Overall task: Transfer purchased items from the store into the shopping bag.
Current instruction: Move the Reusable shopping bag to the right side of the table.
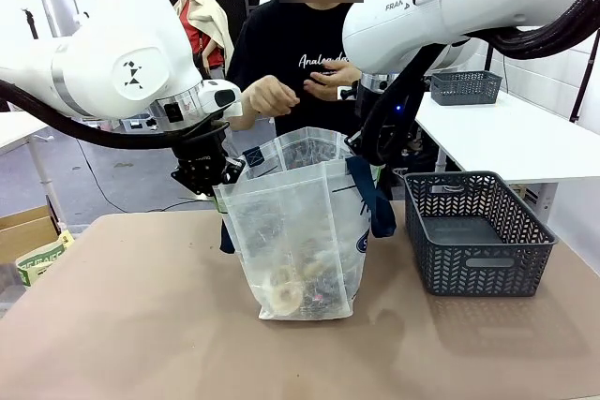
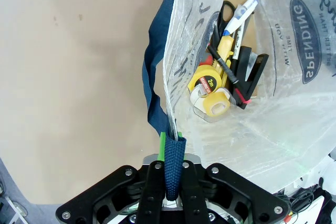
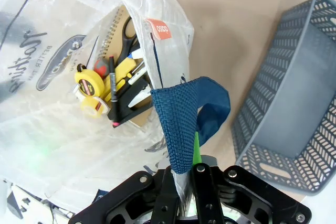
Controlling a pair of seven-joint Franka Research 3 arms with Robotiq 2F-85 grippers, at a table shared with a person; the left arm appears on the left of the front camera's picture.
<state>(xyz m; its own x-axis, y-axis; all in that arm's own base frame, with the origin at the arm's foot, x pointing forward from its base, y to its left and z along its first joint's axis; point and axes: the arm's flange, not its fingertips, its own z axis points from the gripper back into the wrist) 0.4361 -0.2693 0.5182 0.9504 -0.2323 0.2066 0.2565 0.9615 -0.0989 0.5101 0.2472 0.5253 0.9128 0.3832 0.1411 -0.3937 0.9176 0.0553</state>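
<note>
The shopping bag [image 1: 298, 222] stands upright mid-table, translucent white with navy strap handles. My left gripper [image 1: 212, 173] is shut on the bag's left handle [image 2: 171, 166] and holds that side up. At the bag's right rim, my right gripper [image 1: 368, 144] is shut on the other handle [image 3: 181, 129], so the mouth is held wide. Inside lie a yellow tape measure [image 2: 206, 80], a tape roll [image 2: 214, 104], scissors [image 3: 127, 35], pens and a spiral notebook. The person's hands [image 1: 272, 96] hover above and behind the bag mouth, holding nothing that I can see.
A dark grey mesh basket [image 1: 476, 231] stands empty just right of the bag, close to my right arm. A second basket [image 1: 466, 87] sits on a white table behind. Brown tabletop [image 1: 141, 325] lies bare in front and to the left.
</note>
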